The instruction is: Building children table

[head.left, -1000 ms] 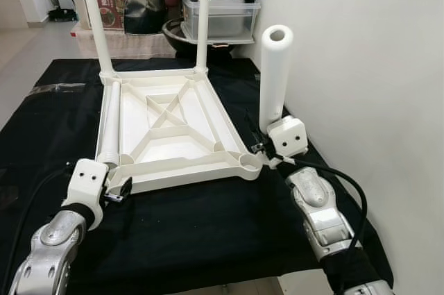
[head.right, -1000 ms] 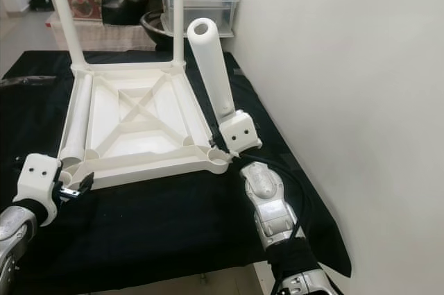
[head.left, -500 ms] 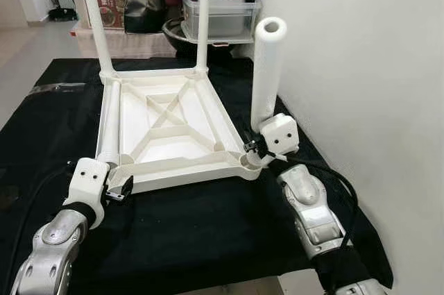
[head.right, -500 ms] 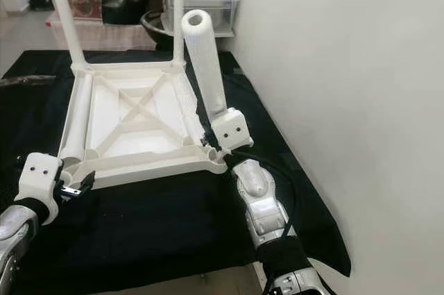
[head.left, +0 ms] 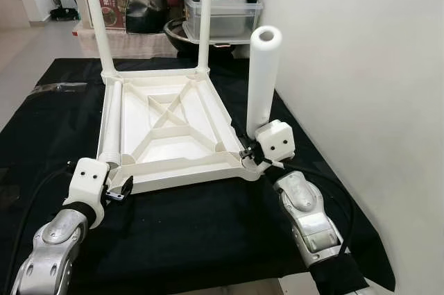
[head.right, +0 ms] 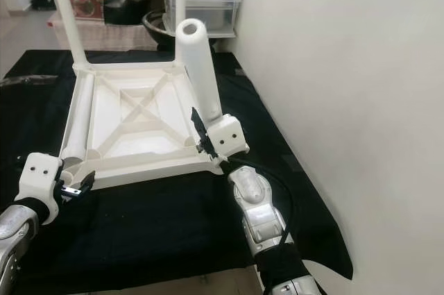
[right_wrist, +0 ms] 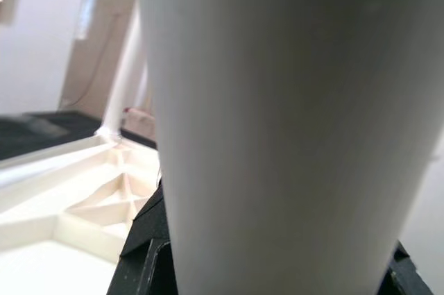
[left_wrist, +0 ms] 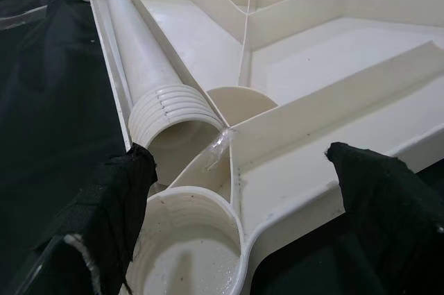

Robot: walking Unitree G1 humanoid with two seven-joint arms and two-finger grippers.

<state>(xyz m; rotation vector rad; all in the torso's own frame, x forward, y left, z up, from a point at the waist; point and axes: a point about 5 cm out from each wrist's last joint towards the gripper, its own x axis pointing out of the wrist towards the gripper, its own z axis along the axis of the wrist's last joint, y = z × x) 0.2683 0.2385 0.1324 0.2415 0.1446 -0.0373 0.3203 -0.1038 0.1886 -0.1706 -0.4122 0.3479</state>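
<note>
Right wrist view: a white leg stands between the black fingers, which press its sides.
Right gripper: clenched on the leg's lower end, holding it nearly upright.
Leg vs. right gripper: the leg rises straight up from the fingers, its open end on top.
Tabletop vs. right gripper: the upturned white tabletop lies just beside it, toward the robot's left; its near right corner socket sits right below the fingers. I cannot tell whether the leg's foot touches the socket.
Left gripper: released, fingers spread wide, at the tabletop's near left corner.
Left wrist view: one finger is beside the near left socket, the other outside the tabletop's rim; neither clearly grips anything.
Loose leg vs. left gripper: a second leg lies flat inside the tabletop along its left rim, its ribbed open end just ahead of the fingers.
Fitted legs: two legs stand upright in the far corners, well beyond both grippers.
Cloth: a black cloth lies under the tabletop and both arms.
Wall: a white wall is close on the right gripper's outer side.
Background: boxes and tubs stand beyond the far legs.
</note>
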